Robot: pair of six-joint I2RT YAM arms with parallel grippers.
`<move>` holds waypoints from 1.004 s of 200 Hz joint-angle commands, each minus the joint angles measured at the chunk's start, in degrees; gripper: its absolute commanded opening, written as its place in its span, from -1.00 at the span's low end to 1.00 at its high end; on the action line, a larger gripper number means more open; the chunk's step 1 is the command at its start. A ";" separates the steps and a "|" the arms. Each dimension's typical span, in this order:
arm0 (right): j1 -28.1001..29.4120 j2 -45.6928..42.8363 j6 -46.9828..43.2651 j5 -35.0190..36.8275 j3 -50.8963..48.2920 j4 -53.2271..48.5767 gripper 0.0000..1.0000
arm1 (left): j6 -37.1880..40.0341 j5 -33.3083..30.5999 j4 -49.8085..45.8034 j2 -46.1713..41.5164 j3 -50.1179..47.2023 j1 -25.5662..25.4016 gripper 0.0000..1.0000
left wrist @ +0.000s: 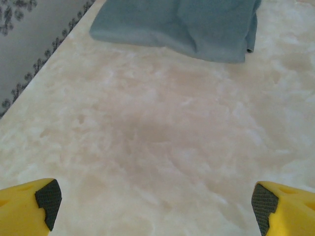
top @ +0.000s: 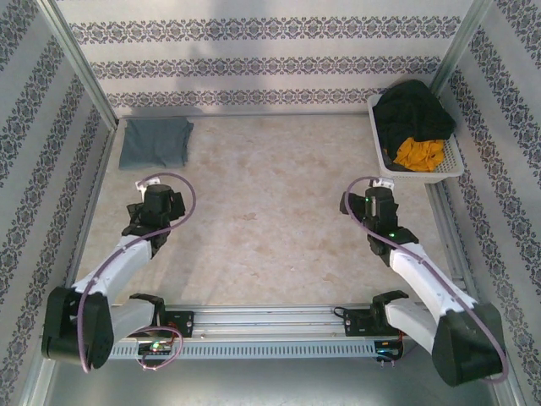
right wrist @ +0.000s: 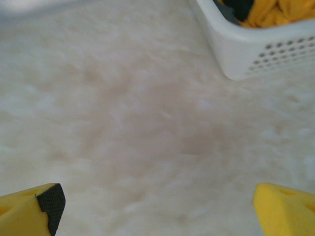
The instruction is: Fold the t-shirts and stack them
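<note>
A slate blue-grey t-shirt lies folded flat at the table's far left corner; the left wrist view shows its near edge ahead of the fingers. My left gripper hovers just short of it, open, nothing between its yellow fingers. My right gripper is over the right side of the table, open and empty, yellow fingertips wide apart. More t-shirts, one dark and one orange-yellow, sit bunched in a white basket at the far right.
Patterned walls enclose the table on three sides. The basket's perforated corner lies close ahead and to the right of my right gripper. Pale marbled tabletop stretches between the two arms.
</note>
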 commanded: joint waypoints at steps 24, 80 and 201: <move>-3.44 11.93 -11.79 1.84 3.58 14.47 0.95 | 5.23 2.24 26.82 10.79 -3.78 2.59 1.00; -7.35 20.07 -16.10 -5.90 -0.83 33.78 0.95 | 9.84 9.92 50.18 18.26 -9.94 5.57 1.00; -9.85 27.97 -18.07 -11.63 -6.52 53.66 0.95 | 11.00 18.92 55.43 26.04 -8.87 7.71 1.00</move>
